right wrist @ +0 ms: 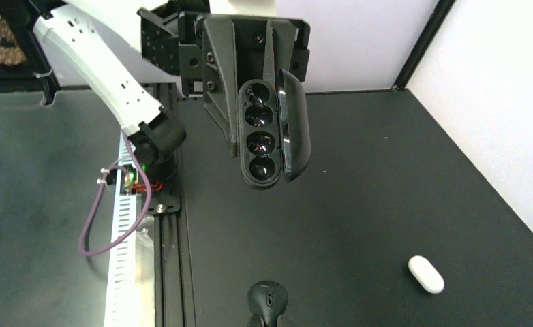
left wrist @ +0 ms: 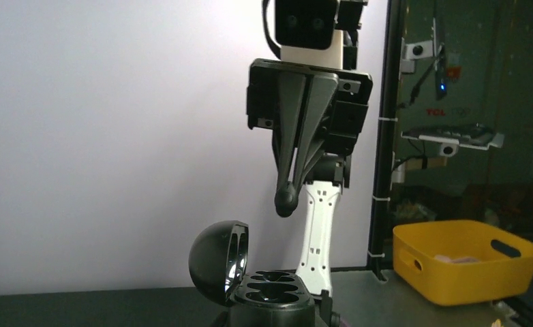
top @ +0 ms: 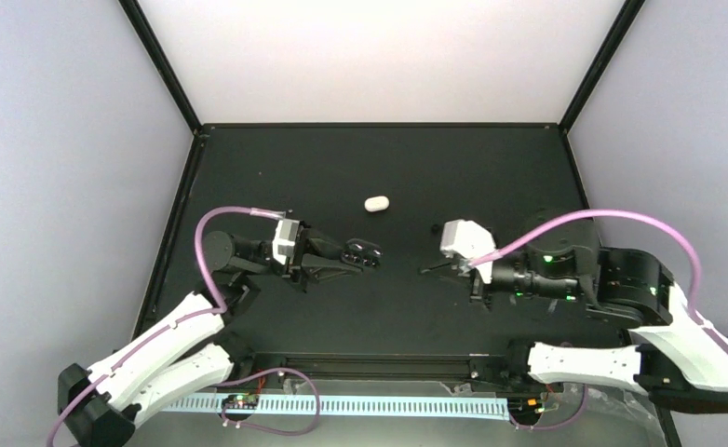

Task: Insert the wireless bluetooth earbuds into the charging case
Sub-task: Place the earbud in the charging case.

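Note:
My left gripper is shut on the black charging case and holds it off the table. The case stands open in the left wrist view, its domed lid swung left and its wells showing. My right gripper is shut on a small black earbud. It faces the case from the right with a gap between them. From the left wrist view the earbud hangs above the case. The right wrist view shows the open case ahead. No white earbuds show.
A small white oval capsule lies on the black table behind the grippers and also shows in the right wrist view. A yellow bin stands off the table to the right. Black frame posts edge the table.

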You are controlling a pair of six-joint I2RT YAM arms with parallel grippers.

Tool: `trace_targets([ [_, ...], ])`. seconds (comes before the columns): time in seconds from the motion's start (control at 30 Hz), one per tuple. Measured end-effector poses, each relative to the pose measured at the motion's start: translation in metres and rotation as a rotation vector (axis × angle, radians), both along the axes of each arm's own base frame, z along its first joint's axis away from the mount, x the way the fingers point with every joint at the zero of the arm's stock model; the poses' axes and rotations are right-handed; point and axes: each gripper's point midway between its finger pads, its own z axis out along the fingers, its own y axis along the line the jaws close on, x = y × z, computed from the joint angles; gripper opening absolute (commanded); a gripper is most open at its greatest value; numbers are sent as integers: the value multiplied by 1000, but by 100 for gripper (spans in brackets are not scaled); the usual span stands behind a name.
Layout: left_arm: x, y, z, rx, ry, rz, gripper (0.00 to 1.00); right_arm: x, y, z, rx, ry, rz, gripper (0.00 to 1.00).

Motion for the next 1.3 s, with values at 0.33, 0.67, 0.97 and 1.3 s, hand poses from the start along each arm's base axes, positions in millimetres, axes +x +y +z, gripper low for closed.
trace_targets([
  [0.33, -15, 9, -14, 69, -78, 19, 2, -23, 46, 0, -96, -45, 138, 1],
  [0.67, -16, 9, -23, 102, -82, 20, 2, -32, 72, -8, -136, -34, 191, 1],
  [0.97, -21, 11, -23, 106, -86, 9, 2, -32, 89, -9, -135, -54, 184, 1],
  [1.3, -22, 12, -24, 111, -83, 9, 2, -20, 101, -12, -145, -85, 127, 1],
])
